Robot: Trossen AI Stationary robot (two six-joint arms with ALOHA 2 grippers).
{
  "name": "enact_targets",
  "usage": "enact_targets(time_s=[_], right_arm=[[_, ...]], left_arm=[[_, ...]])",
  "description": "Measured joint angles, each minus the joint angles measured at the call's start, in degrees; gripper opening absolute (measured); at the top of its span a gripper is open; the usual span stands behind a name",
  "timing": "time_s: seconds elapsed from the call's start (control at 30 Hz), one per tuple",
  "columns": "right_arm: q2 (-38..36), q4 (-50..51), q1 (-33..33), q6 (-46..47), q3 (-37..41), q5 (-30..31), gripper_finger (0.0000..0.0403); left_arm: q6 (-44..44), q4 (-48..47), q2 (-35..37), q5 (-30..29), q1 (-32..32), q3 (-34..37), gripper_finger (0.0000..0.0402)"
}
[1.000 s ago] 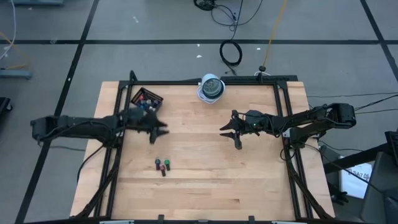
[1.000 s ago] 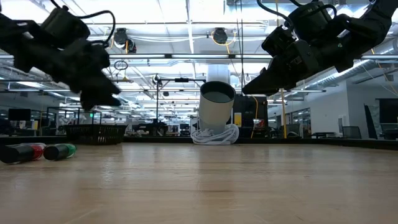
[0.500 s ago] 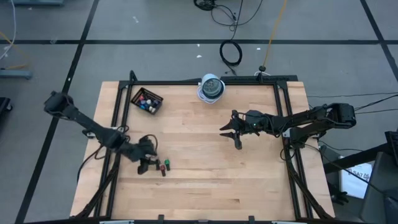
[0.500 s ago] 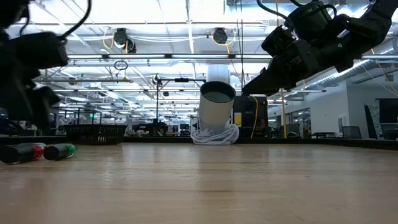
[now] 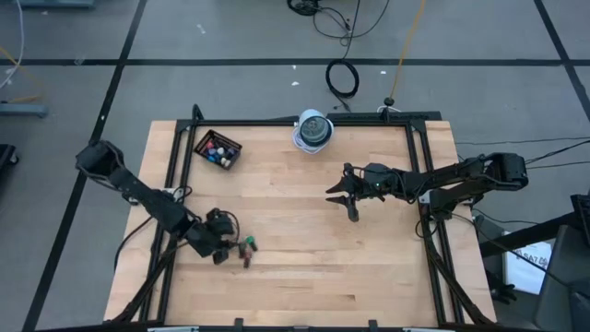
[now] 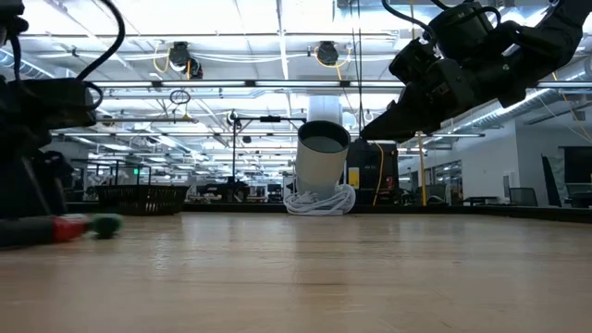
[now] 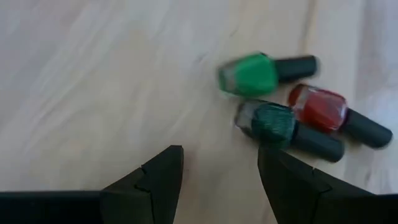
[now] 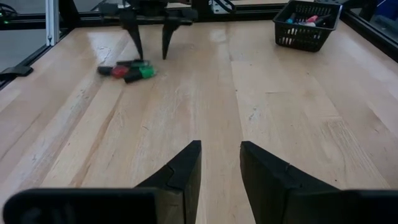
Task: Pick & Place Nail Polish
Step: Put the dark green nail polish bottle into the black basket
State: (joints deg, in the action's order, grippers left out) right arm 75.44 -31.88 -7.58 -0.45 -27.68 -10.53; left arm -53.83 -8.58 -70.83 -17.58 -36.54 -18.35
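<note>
Since a second ago our left tool [image 7: 217, 177] has swung from the basket [image 5: 218, 148] down to the three nail polish bottles [image 7: 292, 115] lying on the counter [image 5: 304, 231], fingers apart, so we should straddle just one bottle before closing, while the right tool [image 5: 339, 196] waits open mid-counter.

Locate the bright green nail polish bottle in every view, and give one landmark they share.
High view: bright green bottle, beside the left tool.
Low view: far left, blurred.
Left wrist view: upper middle.
Right wrist view: upper left.
Shared landmark: the red bottle lying next to it.
</note>
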Motion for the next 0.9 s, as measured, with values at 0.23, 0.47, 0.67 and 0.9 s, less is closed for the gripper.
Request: enact_targets(time_s=[0.23,0.47,0.67,0.9], right_arm=[[0.0,-0.06,2.95,0.38,0.0,0.08,0.01],[4.14,-8.82,13.5,2.83,-0.1,9.54,0.01],[16.97,-4.68,20.49,1.25,-12.19,15.28,0.01],[33.56,11.21,21.45,-0.73,-33.31,16.84,0.0103]], left_arm=[[7.13,10.8,-4.66,-0.84,1.58,0.09,0.0207],[13.2,12.35,-4.48,-2.05,5.01,0.24,0.0207],[16.59,12.54,-4.48,-3.35,8.83,0.24,0.0207],[19.05,17.5,-4.46,-6.28,12.62,0.26,0.0207]])
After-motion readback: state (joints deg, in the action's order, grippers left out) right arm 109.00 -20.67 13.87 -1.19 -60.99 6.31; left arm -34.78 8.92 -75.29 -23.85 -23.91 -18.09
